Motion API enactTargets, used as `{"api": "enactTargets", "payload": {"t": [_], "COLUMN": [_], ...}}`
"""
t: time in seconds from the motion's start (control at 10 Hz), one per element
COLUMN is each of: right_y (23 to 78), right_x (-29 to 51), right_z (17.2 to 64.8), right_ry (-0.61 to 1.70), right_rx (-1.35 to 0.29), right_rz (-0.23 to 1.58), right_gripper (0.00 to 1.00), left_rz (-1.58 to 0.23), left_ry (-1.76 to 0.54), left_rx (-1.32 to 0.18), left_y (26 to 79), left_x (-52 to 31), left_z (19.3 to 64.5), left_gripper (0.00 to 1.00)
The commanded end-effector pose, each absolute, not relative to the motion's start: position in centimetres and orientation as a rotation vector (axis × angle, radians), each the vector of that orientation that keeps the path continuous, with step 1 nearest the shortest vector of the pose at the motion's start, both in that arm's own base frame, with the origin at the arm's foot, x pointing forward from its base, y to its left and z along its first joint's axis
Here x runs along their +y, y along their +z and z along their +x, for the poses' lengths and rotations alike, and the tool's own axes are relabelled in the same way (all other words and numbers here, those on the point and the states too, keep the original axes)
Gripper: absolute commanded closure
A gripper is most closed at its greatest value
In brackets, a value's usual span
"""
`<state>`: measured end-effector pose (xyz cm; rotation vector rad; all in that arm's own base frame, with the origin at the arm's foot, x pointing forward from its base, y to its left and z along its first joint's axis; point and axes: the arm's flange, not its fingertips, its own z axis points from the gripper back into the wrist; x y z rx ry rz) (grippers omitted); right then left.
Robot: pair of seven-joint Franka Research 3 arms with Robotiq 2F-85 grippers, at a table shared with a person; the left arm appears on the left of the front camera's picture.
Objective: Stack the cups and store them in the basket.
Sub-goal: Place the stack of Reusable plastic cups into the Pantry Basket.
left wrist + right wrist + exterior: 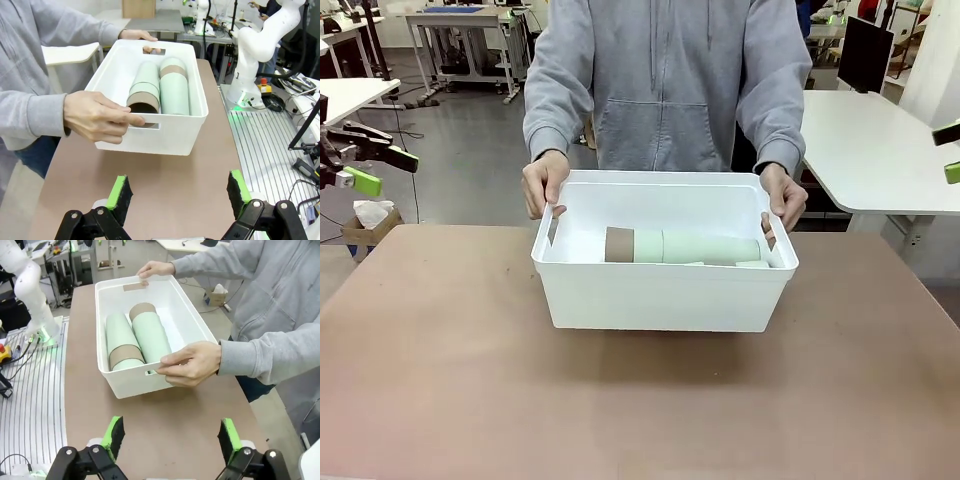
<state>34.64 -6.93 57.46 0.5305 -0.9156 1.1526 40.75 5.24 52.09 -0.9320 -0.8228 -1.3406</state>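
Left gripper (177,196), black with green pads: jaws spread wide, empty, parked off the table's left edge, well apart from the work.

Centre: large white rectangular plastic basket (660,295) is held above the brown table (440,380). Inside lie two nested stacks of pale mint green and tan brown plastic cups (160,90), side by side on their sides. The person's hands (97,116) grip both slot handles.

Right gripper (171,437): jaws wide, empty, near the table's right edge.

Judgement: stacking and storing look complete; nothing left on the tabletop.

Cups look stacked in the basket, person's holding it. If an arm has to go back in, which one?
Neither clearly. Left gripper and right gripper are both open, clear of the basket. Person's hands grip both handles.
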Motion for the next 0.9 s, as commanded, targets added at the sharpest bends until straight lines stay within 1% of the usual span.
{"api": "enactTargets", "payload": {"t": [0.0, 0.8], "right_y": [57.88, 57.88], "right_x": [-7.02, -7.02], "right_z": [34.78, 34.78], "right_ry": [1.135, 1.135], "right_rx": [-0.925, -0.925], "right_rz": [0.548, 0.548], "right_gripper": [0.0, 0.0], "left_rz": [-0.931, -0.931], "left_ry": [-1.336, -1.336], "left_rx": [-0.806, -0.806], "left_y": [52.29, 52.29], "left_x": [5.26, 5.26], "left_z": [40.69, 40.69], "left_gripper": [0.0, 0.0]}}
